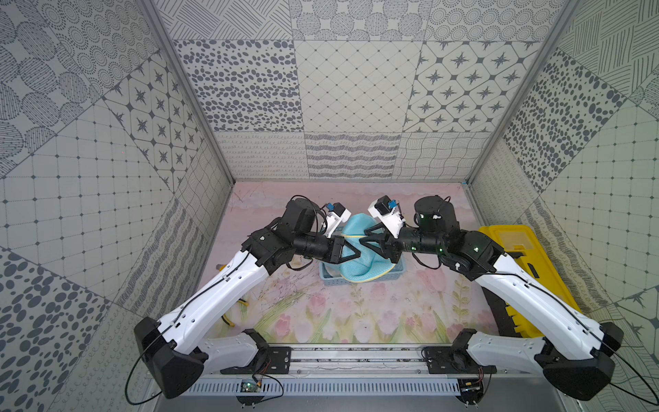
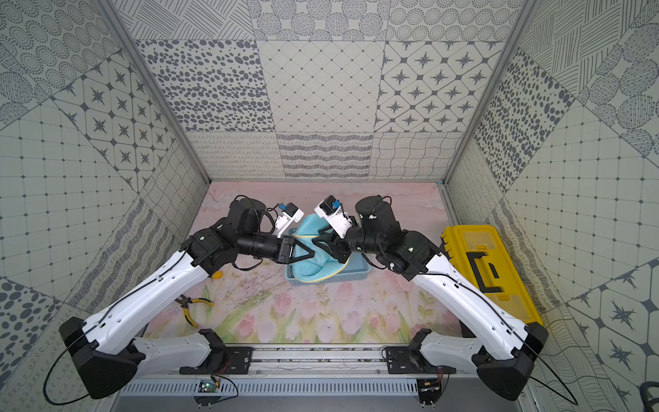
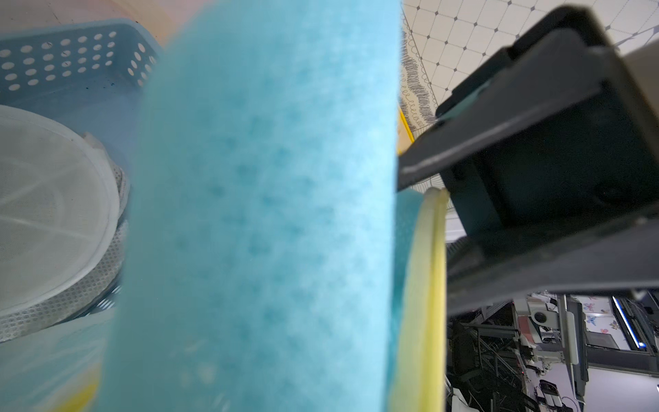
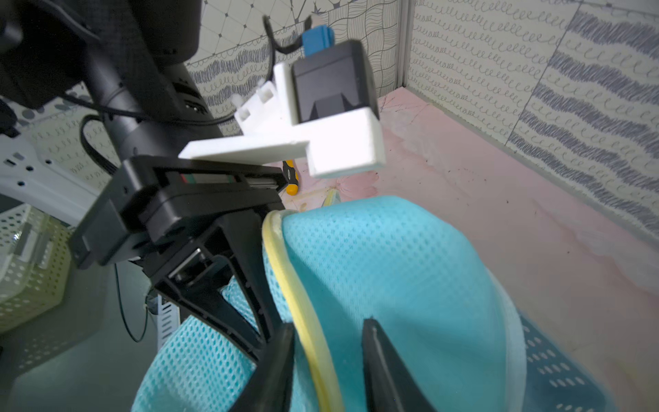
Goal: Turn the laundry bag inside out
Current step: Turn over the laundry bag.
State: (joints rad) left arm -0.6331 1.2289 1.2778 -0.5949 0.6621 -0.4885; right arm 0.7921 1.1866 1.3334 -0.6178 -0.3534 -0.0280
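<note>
Right gripper (image 4: 326, 331): jaws apart, straddling yellow hem of laundry bag (image 4: 392, 278). Left gripper (image 1: 358, 252): closed tight on bag fabric, tip to tip with right. Bag held up over blue basket (image 1: 330, 279). Left wrist view alone shows white mesh item (image 3: 53, 214) in basket; hidden in both top views.

The right gripper (image 4: 328, 326) has its fingers apart, one on each side of the bag's (image 4: 392, 285) yellow rim (image 4: 296, 285). The left gripper (image 4: 255, 331) pinches the mesh just beside. A blue basket (image 4: 556, 364) shows behind.
</note>
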